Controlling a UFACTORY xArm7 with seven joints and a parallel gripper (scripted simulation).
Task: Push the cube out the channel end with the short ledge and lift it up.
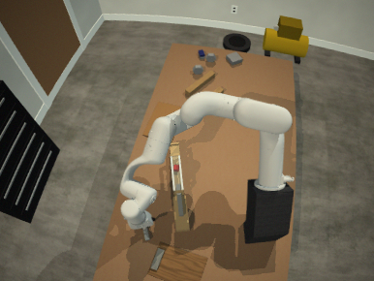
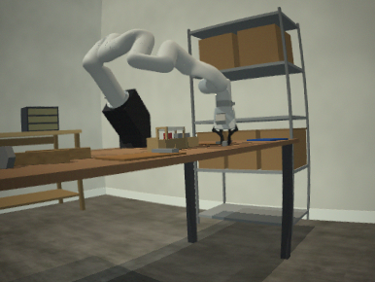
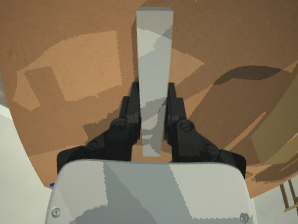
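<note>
Long brown wooden table (image 1: 271, 97) fills mid frame in top view; white seven-joint arm (image 1: 218, 109) arcs from its black pedestal (image 1: 286, 228) at right, across to lower left.

Narrow wooden channel w/ pale side walls (image 1: 170, 167) runs roughly top-to-bottom in centre of top view, long axis about vertical in frame. Small red cube (image 1: 176, 167) sits inside it, nearer its upper end. A grey block (image 1: 179, 203) lies in channel's lower stretch, below the cube. Can't tell from here which end has the ledge + lip.

Black-fingered gripper (image 3: 153, 119) is at lower left of top view, just left of channel's lower end, pointing down at table. Wrist view: fingers clamped on a flat grey rectangular bar (image 3: 154, 63), bar's long axis running straight away from the claw, up-frame.

Key relation: cube lies up and right of claw in top view, inside the walls. Judgement: bar must be turned in line w/ channel axis before it can serve as pusher.
</note>
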